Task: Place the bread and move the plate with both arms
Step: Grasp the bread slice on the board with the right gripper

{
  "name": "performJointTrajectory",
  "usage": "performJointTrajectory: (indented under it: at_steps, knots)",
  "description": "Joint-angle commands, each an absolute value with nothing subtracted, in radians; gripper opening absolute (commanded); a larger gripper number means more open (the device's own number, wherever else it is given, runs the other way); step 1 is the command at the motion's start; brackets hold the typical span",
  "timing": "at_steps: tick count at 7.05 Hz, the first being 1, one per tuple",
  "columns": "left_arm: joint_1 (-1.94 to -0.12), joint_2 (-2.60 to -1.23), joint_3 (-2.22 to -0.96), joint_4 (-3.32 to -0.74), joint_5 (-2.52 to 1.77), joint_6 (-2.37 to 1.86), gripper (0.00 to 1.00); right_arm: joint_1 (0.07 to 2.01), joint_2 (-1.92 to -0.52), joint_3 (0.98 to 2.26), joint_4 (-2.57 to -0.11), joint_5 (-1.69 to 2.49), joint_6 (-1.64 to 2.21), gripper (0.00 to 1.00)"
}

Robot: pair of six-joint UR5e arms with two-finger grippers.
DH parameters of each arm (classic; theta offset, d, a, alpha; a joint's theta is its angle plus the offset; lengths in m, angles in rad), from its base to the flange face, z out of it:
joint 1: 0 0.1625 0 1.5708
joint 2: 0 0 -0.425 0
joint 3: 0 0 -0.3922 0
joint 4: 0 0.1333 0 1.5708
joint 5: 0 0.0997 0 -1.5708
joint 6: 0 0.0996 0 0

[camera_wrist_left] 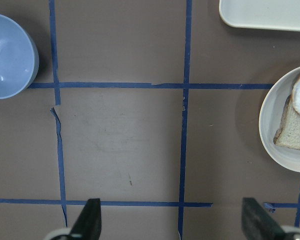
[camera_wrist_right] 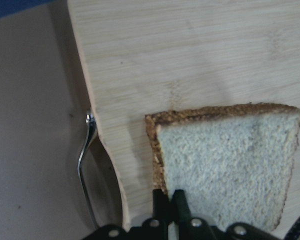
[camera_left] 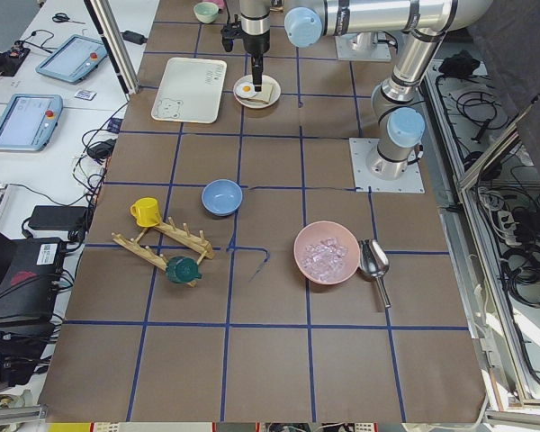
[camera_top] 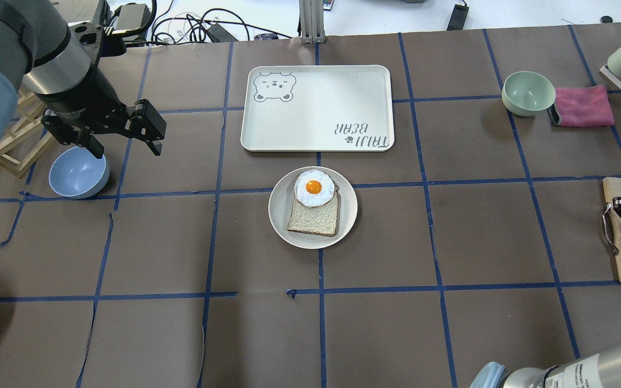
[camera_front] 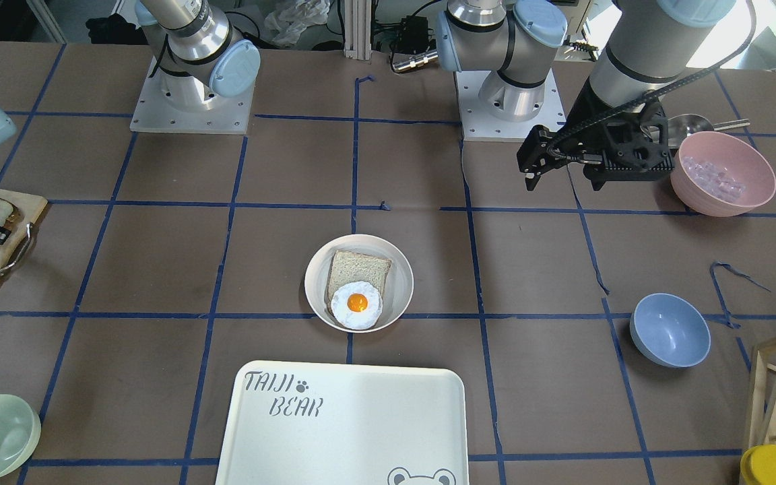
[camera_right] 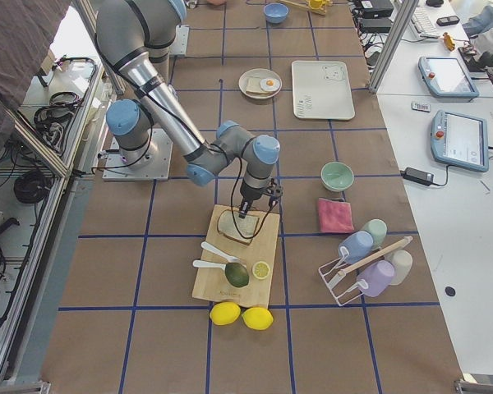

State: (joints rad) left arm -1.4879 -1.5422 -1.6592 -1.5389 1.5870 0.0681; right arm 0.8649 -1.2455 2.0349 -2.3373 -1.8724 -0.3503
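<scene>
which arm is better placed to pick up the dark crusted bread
Right. The right gripper is at the bread on the wooden board; the left gripper hangs open across the table by the blue bowl.

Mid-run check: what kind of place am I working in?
Probably a robotics lab test cell, not a real kitchen: the table is covered in brown paper with a blue tape grid, the arm bases are bolted to it, and teach pendants lie alongside.
</scene>
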Motion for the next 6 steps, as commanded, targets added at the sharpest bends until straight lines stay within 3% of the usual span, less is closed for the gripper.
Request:
performJointTrajectory:
  at_steps: [1, 3, 6]
  knots:
    - [-1.488, -1.545, -1.66, -1.537, 1.588, 0.067, 1.0, 0.865, -1.25, 2.034, -2.338, -1.87, -0.35, 0.0]
    - [-1.488, -1.549, -1.658, -1.537, 1.591, 0.067, 1.0, 0.879, -1.276, 2.03, -2.327, -1.875, -0.315, 0.0]
    - [-1.488, -1.54, -1.652, -1.54, 1.594, 0.067, 1.0, 1.024, -1.435, 1.991, -2.187, -1.871, -0.22, 0.0]
